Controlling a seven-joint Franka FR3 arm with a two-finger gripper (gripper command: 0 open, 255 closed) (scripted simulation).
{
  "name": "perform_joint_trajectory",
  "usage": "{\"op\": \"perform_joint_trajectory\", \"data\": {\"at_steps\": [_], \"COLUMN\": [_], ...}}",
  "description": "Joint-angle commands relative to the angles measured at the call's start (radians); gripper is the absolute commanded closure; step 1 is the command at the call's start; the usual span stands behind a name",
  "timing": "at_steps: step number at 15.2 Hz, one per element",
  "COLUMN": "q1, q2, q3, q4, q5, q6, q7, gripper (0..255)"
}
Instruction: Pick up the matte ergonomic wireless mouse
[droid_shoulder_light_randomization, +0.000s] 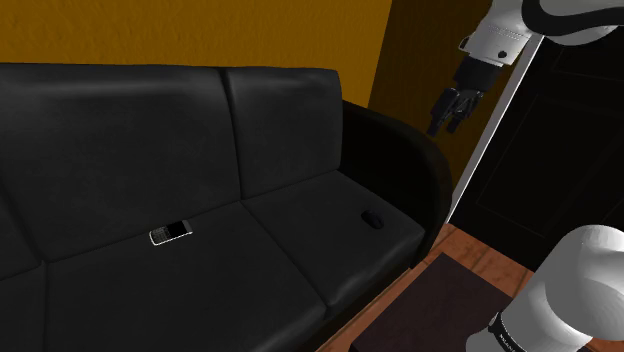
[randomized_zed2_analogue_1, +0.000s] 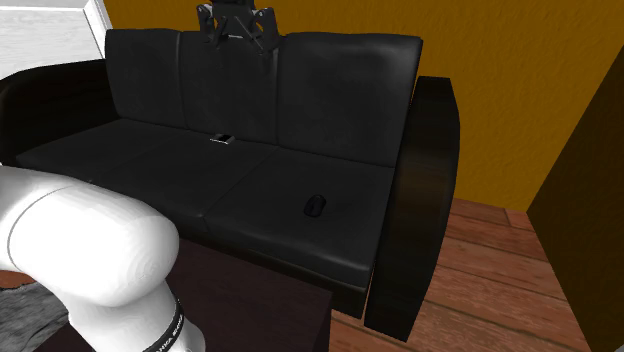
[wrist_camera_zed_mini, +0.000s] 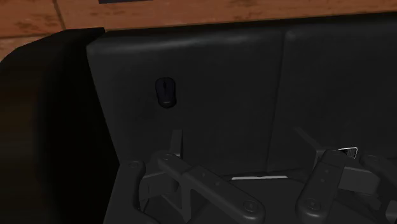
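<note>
Item: mouse (droid_shoulder_light_randomization: 372, 217), small, dark, matte finish.
Location: flat on the end seat cushion of the black sofa (droid_shoulder_light_randomization: 130, 120), near the armrest (droid_shoulder_light_randomization: 400, 150).
End effector (droid_shoulder_light_randomization: 442, 125): high above the sofa, pointing down; fingers (wrist_camera_zed_mini: 175, 143) apart, nothing between them.
Bearing: in the shoulder view the mouse lies at about 7 o'clock from the end effector, well below it; in the second exterior view, at about 5 o'clock.
Long axis: in the wrist view it runs crosswise to the line between the fingers, so closing would likely meet its narrow width.
Also present: phone (droid_shoulder_light_randomization: 171, 232), at 9 o'clock from the mouse in the shoulder view, well apart.
Move called for (judged): descend toward the mouse with little wrist turn.
</note>
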Motion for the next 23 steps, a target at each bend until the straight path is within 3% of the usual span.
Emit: {"op": "perform_joint_trajectory", "data": {"at_steps": [1, 12, 23], "q1": [0.000, -0.018, -0.021], "q2": [0.000, 0.245, 0.622], "q3": [0.000, -0.055, -0.114], "q4": [0.000, -0.146, -0.147], "q5": [0.000, -0.018, 0.010], "q6": [0.000, 0.320, 0.626], "q7": [0.000, -0.035, -0.092], "gripper": [0, 0, 0]}}
